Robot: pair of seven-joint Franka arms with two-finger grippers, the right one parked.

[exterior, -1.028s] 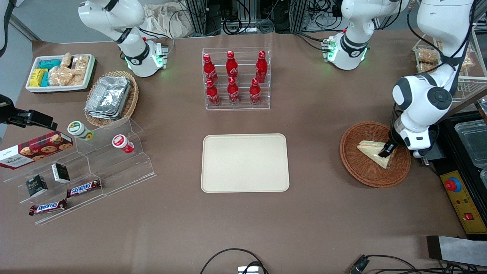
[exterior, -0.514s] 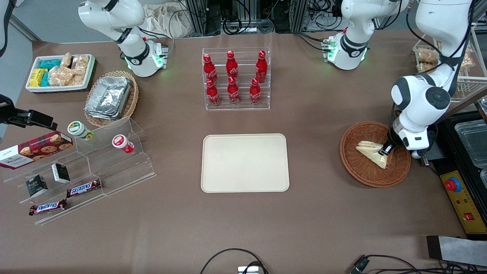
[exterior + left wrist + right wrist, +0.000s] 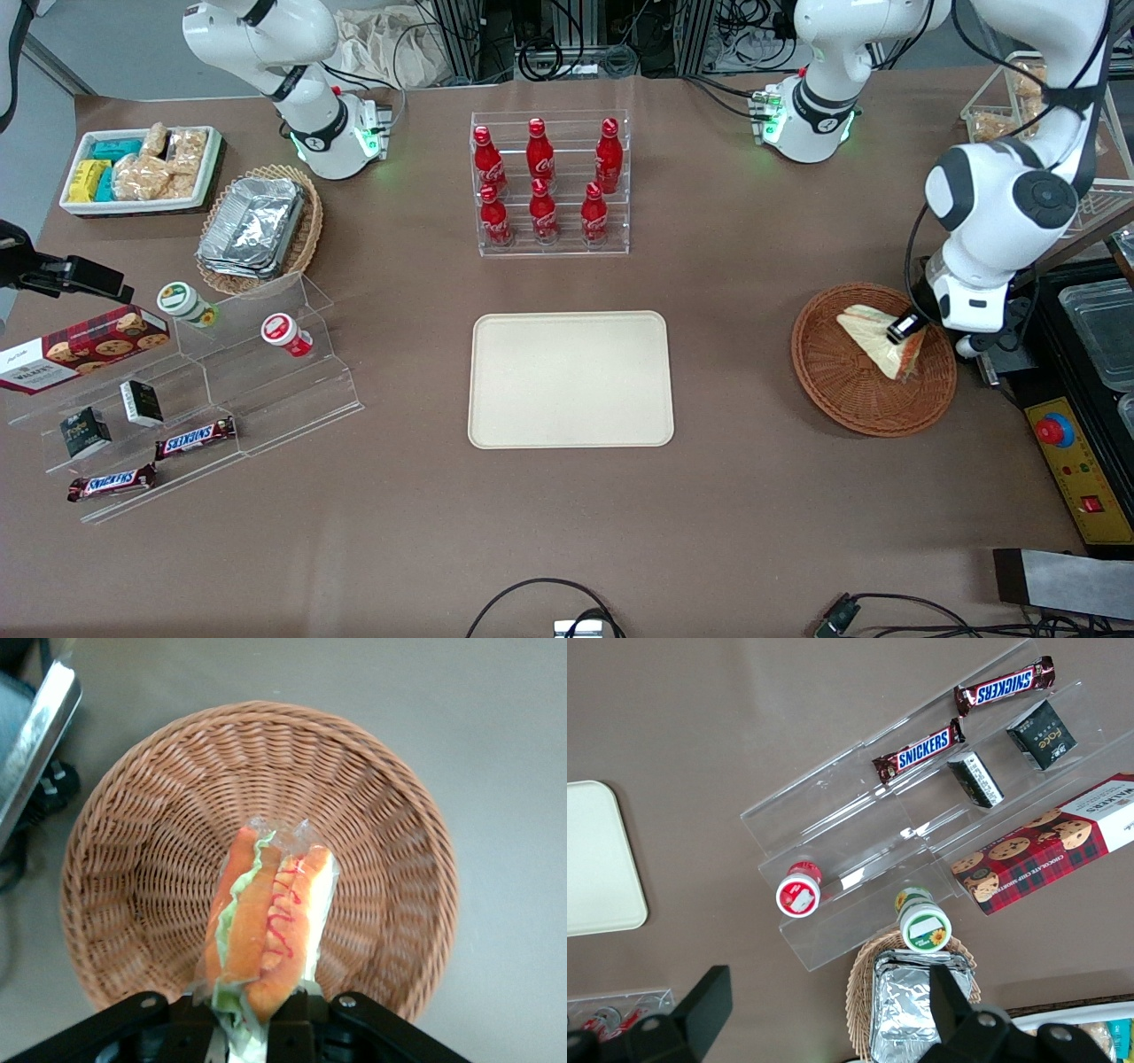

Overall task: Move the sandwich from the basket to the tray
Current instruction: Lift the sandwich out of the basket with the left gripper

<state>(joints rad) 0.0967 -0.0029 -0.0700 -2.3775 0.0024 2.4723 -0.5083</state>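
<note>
**Sandwich gripped, raised over basket**

Gripper (image 3: 904, 330) positioned above the basket (image 3: 842, 390), at the working arm's end of the table — fingers clamped on the sandwich (image 3: 873, 341). In the wrist view, sandwich (image 3: 270, 926) held by its lower end between the two pads, filling edge of orange-red and green facing the camera, clear wrap visible at its tip. Appears lifted clear of the basket (image 3: 133, 859) floor; contact cannot be ruled out. Tray (image 3: 571, 379) at table centre, well apart from the basket, toward the parked arm — nearer the front camera than the rack of red bottles (image 3: 542, 182).
</note>
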